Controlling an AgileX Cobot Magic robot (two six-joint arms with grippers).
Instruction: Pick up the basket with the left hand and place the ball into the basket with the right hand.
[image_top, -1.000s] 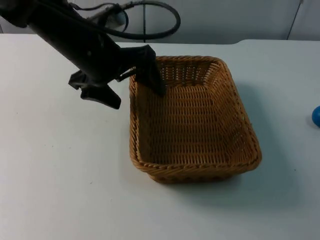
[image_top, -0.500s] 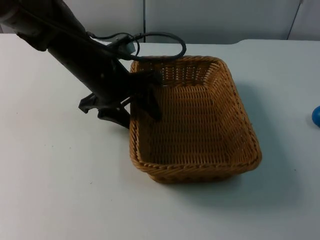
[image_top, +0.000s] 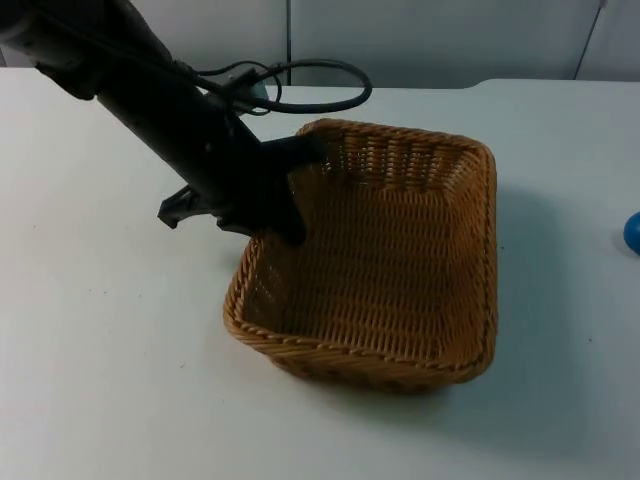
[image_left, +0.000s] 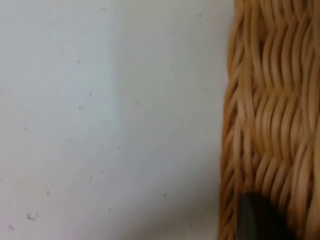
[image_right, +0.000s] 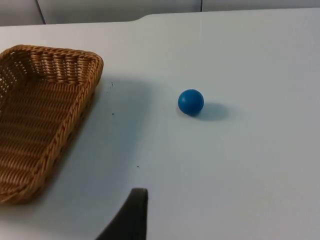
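A woven wicker basket (image_top: 370, 362) sits mid-table, skewed and tipped, its left side raised. My left gripper (image_top: 263, 228) is shut on the basket's left rim, one finger inside the wall and one outside. In the left wrist view the basket's weave (image_left: 272, 120) is right against a black fingertip (image_left: 255, 220). A small blue ball (image_right: 191, 101) rests on the table to the right of the basket (image_right: 55, 57), and it sits at the right edge of the top view (image_top: 633, 232). The right arm waits above the table, its gripper open, with one fingertip (image_right: 131, 215) well short of the ball.
The white table (image_top: 110, 380) ends at a grey partition wall (image_top: 430, 40) behind the basket. Bare table lies to the left of, in front of and between the basket and the ball.
My left gripper came down over the basket's left rim and closed on it. The basket has swung round and tipped, its near end shifting left. The ball has stayed put.
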